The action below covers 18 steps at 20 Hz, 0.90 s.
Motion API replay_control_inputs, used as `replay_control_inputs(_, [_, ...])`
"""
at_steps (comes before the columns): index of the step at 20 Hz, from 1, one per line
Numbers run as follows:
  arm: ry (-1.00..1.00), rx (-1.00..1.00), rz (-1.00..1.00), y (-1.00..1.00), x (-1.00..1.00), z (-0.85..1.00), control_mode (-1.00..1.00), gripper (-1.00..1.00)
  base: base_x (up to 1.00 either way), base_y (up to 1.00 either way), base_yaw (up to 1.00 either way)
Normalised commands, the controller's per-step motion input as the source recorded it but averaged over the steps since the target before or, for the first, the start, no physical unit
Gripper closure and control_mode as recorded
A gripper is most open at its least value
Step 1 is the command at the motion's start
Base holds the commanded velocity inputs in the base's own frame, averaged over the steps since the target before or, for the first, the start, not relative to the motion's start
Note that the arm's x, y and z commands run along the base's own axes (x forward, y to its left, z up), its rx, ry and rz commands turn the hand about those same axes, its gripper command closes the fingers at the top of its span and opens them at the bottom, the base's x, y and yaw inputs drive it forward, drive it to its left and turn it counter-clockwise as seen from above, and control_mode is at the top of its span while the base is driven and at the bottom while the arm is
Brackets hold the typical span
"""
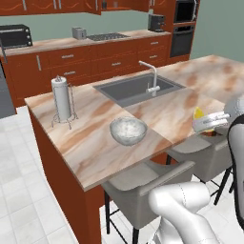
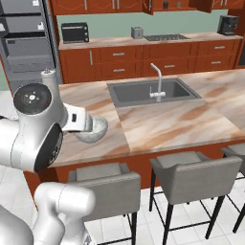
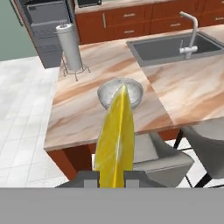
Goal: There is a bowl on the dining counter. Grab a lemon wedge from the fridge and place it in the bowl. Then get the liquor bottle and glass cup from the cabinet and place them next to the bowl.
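Lemon wedge [image 3: 114,140]: clamped in gripper [image 3: 110,177], off the bench's [image 1: 95,147] front edge. Bowl [image 1: 127,130] sits near that edge, seemingly empty. Advise carrying fully over bowl before release.

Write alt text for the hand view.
A yellow lemon wedge, gripped in the hand, points toward a pale bowl near the front edge of a marble counter. A paper towel holder stands behind the bowl, a sink with a faucet at upper right, grey stools below.
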Motion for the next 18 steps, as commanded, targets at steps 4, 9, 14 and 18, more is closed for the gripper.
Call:
replay_control_inputs(4, [0.13, 0.03, 0.2, 0.2, 0.84, 0.0, -1.0, 1.0, 0.0, 0.0, 0.0])
replay_control_inputs(9, [0.13, 0.0, 0.1, 0.56, 0.69, -0.03, -1.0, 1.0, 0.0, 0.0, 0.0])
replay_control_inputs(14, [0.09, -0.05, 0.02, 0.68, 0.58, -0.34, -1.0, 1.0, 0.0, 0.0, 0.0])
replay_control_inputs(18, [0.0, -0.07, 0.0, 0.38, 0.53, -0.51, -1.0, 1.0, 0.0, 0.0, 0.0])
